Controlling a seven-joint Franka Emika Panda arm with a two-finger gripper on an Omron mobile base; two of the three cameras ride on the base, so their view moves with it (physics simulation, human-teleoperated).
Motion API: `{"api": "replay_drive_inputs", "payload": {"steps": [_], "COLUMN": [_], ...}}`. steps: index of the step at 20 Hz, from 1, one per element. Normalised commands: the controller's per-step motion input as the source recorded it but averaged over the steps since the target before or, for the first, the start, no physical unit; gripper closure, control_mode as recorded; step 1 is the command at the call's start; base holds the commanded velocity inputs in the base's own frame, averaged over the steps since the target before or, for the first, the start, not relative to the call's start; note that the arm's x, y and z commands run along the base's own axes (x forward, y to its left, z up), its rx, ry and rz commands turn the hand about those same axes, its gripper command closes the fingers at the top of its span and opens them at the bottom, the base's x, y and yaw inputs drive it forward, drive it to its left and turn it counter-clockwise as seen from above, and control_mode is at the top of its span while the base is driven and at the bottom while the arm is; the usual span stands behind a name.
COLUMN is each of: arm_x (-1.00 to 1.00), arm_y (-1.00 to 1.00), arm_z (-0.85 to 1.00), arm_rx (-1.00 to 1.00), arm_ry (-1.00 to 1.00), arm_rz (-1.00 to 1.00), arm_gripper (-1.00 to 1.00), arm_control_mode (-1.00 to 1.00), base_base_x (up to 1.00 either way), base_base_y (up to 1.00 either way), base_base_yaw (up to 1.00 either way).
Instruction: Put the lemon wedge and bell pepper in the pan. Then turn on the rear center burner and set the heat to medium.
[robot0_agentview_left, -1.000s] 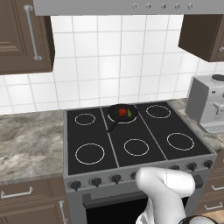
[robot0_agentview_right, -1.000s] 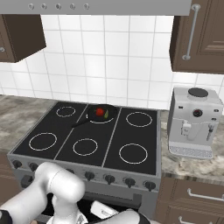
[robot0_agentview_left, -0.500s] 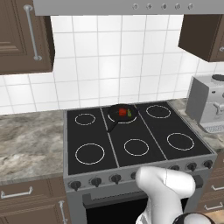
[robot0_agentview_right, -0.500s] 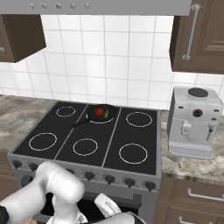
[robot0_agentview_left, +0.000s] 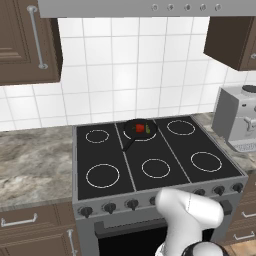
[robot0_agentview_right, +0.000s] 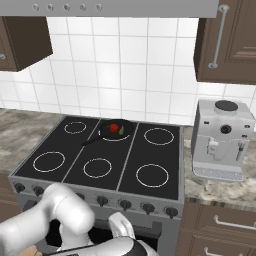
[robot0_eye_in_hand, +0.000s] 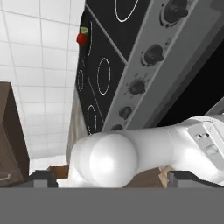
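Both the bell pepper (robot0_agentview_left: 139, 128) and, apparently, the lemon wedge (robot0_agentview_left: 148, 129) sit in the pan (robot0_agentview_left: 140, 129); your gripper (robot0_eye_in_hand: 113, 176), jaws apart, must next reach the burner knob row (robot0_agentview_left: 155, 200) at 6 o'clock of the pan.

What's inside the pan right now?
The pan on the rear center burner holds the bell pepper and, beside it, the lemon wedge. The pan covers most of that burner's ring.

Rendered pics, bright even light, no clear source. Shadows soft, faint under wall cabinets (robot0_agentview_left: 30, 45). Slight sheen on black cooktop (robot0_agentview_left: 150, 155), no harsh glare. Low-res, edges jaggy; hand view tilted.
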Motion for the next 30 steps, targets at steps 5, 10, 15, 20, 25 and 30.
{"api": "replay_drive_inputs", "payload": {"steps": [5,10,15,20,25,30], "arm_x": [0.17,0.2,0.1,0.07,0.1,0.08], "arm_y": [0.31,0.01,0.0,0.0,0.0,0.0], "arm_z": [0.0,0.0,0.0,0.0,0.0,0.0], "arm_rx": [0.0,0.0,0.0,0.0,0.0,0.02], "arm_ry": [0.14,0.06,0.0,0.0,0.0,0.0], "arm_rz": [-0.27,-0.13,0.0,0.0,0.0,0.0], "arm_gripper": [-1.0,-1.0,-1.0,-1.0,-1.0,-1.0], "arm_control_mode": [-1.0,-1.0,-1.0,-1.0,-1.0,-1.0], "base_base_x": [0.0,0.0,0.0,0.0,0.0,0.0], "base_base_y": [0.0,0.0,0.0,0.0,0.0,0.0], "base_base_yaw": [0.0,0.0,0.0,0.0,0.0,0.0]}}
